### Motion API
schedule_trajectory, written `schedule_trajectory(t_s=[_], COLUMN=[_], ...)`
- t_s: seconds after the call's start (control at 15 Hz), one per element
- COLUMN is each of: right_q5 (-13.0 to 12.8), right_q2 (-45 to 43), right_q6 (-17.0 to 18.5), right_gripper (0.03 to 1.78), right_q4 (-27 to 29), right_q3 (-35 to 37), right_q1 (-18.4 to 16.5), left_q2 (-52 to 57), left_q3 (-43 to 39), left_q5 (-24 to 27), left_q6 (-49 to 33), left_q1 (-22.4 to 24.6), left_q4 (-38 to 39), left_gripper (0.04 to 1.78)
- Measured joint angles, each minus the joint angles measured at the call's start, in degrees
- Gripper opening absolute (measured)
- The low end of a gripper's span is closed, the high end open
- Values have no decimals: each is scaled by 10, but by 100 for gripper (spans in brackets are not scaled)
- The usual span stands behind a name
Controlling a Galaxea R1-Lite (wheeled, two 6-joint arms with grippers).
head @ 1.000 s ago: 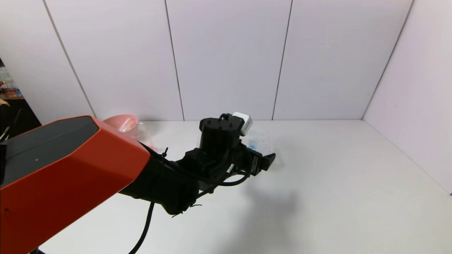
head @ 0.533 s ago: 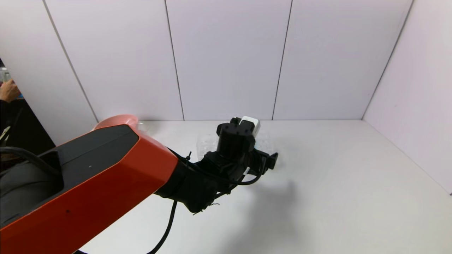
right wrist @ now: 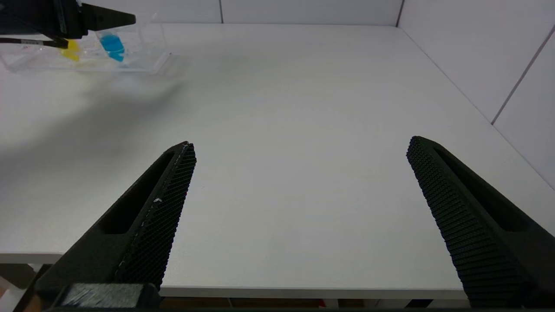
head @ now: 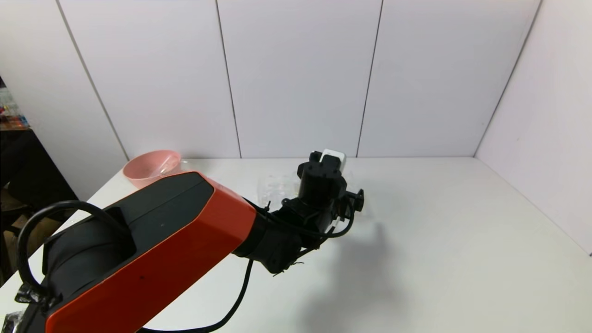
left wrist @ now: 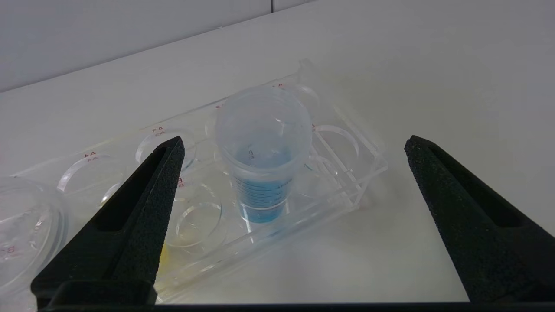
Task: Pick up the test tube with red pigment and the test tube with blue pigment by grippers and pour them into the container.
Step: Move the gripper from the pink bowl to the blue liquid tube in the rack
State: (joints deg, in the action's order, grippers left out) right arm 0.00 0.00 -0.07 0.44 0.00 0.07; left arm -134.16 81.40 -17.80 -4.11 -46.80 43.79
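The test tube with blue pigment (left wrist: 262, 173) stands upright in a clear rack (left wrist: 347, 173), near one end. My left gripper (left wrist: 294, 141) is open and hovers just short of it, one finger to each side of the line to the tube, touching nothing. In the head view this gripper (head: 354, 203) covers the tube at the rack (head: 277, 187). From the right wrist the blue tube (right wrist: 112, 45) shows far off. My right gripper (right wrist: 301, 145) is open and empty over the table's near edge. The test tube with red pigment and the container are out of view.
A tube with yellow liquid (right wrist: 71, 51) stands in the rack beside the blue one. A pink bowl (head: 150, 165) sits at the table's back left. White walls close the back and right sides. A clear round rim (left wrist: 26, 229) shows at the rack's other end.
My left arm has reached farther forward and to the right, carrying the gripper up to the rack. Its fingers stayed open.
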Motion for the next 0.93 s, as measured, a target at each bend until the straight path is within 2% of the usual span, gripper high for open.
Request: schedule_trajectory(t_s=[0.27, 0.93], right_q5=[0, 0], right_q2=[0, 0], right_q6=[0, 0], right_gripper=[177, 177], right_q4=[0, 0], right_q3=[0, 0], right_q1=[0, 0], left_q2=[-16, -23], left_q3=[18, 25], left_q5=[-22, -25], left_q6=[1, 0], left_q1=[0, 0], left_q4=[10, 10], left_gripper=[178, 178])
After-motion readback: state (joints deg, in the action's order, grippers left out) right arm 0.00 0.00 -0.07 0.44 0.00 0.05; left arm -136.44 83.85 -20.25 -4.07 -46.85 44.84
